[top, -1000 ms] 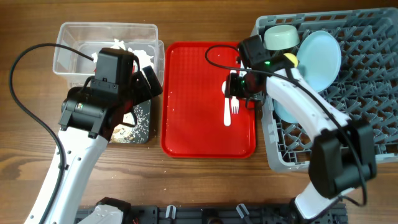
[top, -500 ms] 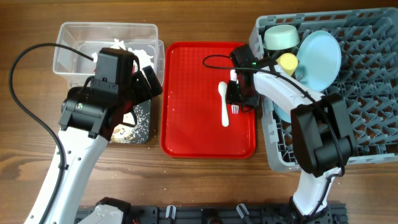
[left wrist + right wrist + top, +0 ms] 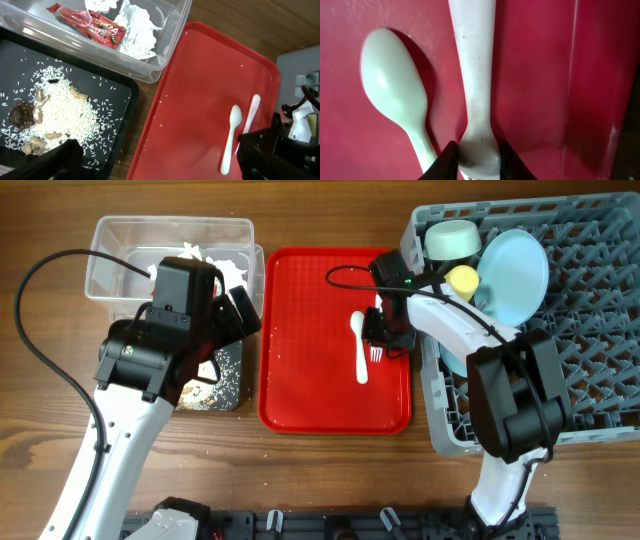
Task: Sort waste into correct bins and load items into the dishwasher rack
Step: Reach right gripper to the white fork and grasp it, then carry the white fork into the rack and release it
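Observation:
My right gripper (image 3: 380,332) is down on the red tray, its jaws closed on the neck of the white fork (image 3: 475,75), which lies flat on the tray. The white spoon (image 3: 395,80) lies just left of it, untouched. My left gripper (image 3: 155,155) is open and empty, hovering over the black bin (image 3: 115,100) that holds rice and food scraps (image 3: 55,110). The clear tub (image 3: 110,240) holds a red wrapper (image 3: 92,25) and white tissues (image 3: 135,25). The grey rack (image 3: 600,330) holds the blue plate (image 3: 515,275), green bowl (image 3: 452,238) and yellow cup (image 3: 462,278).
The red tray (image 3: 310,380) lies between the bins and the rack, with a raised rim close to the fork on its right side. Loose rice grains lie on the tray and the wood. A light blue bowl (image 3: 458,362) sits in the rack under my right arm.
My right gripper moved down onto the fork and closed round its neck. The fork and spoon shifted slightly left. The left arm has not moved.

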Controlling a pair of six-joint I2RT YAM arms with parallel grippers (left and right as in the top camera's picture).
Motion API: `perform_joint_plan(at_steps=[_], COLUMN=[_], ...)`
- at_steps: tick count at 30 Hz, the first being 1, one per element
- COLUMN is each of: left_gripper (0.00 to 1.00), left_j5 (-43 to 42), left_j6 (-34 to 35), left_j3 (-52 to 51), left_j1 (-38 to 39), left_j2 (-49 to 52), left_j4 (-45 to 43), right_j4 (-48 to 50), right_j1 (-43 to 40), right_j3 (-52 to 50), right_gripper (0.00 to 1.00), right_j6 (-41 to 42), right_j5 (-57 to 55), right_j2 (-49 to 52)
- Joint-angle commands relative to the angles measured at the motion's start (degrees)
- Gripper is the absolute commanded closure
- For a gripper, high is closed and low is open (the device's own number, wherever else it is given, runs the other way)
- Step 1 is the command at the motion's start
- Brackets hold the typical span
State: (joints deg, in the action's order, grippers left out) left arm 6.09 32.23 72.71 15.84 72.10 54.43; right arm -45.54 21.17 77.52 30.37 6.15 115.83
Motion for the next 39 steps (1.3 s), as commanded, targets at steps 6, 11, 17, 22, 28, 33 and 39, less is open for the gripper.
perform_joint_plan(at_steps=[6, 11, 17, 22, 28, 33, 39], left_gripper=[0.00, 0.00, 0.00, 0.00, 0.00, 0.00, 0.00], left_j5=[-0.3, -0.3, -0.3, -0.3, -0.3, -0.3, -0.3], left_j6=[-0.3, -0.3, -0.3, -0.3, -0.3, -0.3, -0.3], left_j3=[0.3, 0.3, 0.3, 0.3, 0.3, 0.3, 0.3], left_j1=[-0.3, -0.3, -0.3, -0.3, -0.3, -0.3, -0.3], left_j2=[0.0, 0.0, 0.0, 0.0, 0.0, 0.0, 0.0], left_j4=[-0.1, -0.1, -0.1, -0.1, -0.1, -0.1, -0.1], right_j4=[-3.6, -5.9, -11.6, -11.3, -6.6, -5.5, -6.4], right_j1=[-0.3, -0.4, -2.8, -7.9, -10.8, -10.8, -10.8], right_j3=[1.5, 1.5, 1.4, 0.5, -0.9, -0.9, 0.2], right_gripper=[0.96, 0.96, 0.96, 0.95, 0.85, 0.41, 0.27], right_j6=[-3.4, -8.0, -12.9, -18.8, -24.4, -24.4, -24.2], right_j5=[-0.1, 0.8, -10.2, -16.8, -16.9, -16.5, -9.9], right_j2=[-9.5, -17.1, -27.1, -26.8, -23.0, -19.8, -21.2])
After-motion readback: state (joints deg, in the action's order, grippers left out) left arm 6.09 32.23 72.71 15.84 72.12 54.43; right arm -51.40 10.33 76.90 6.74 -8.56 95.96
